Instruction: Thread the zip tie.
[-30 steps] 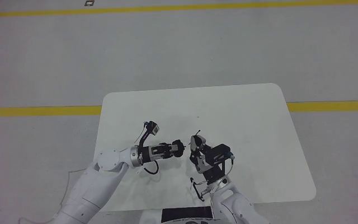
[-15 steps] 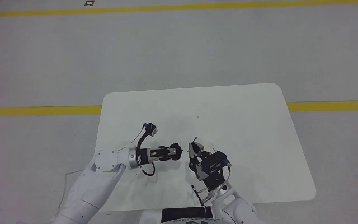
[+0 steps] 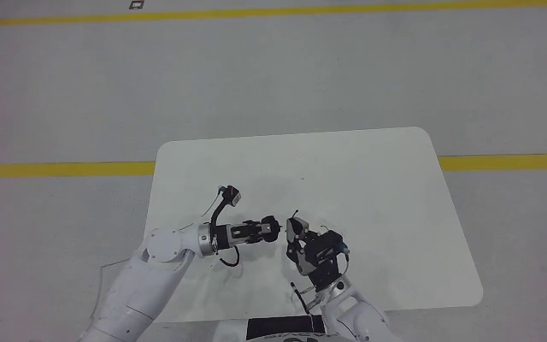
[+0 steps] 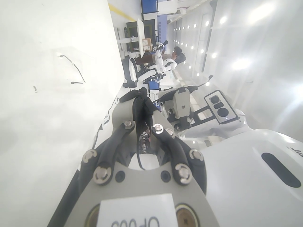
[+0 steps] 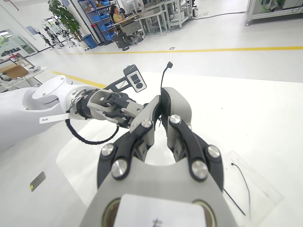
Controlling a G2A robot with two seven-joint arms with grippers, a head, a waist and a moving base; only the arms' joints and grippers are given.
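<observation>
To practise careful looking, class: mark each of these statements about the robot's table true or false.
1. The right gripper pinches a zip tie. True.
2. That tie's head points down at the table. False: it sticks up above the fingers.
3. A second tie lies loose on the table. True.
4. The two grippers are at opposite ends of the table. False: the left gripper is close beside the right one.

white surface (image 3: 385, 171), rounded corners | grey floor (image 3: 273, 77) | yellow stripe (image 3: 256, 13) far off, a second (image 3: 68, 169) running under the surface | small dark floor marker (image 3: 137, 5) | potted plant (image 5: 62, 16) near blue shelving (image 5: 95, 3)
</observation>
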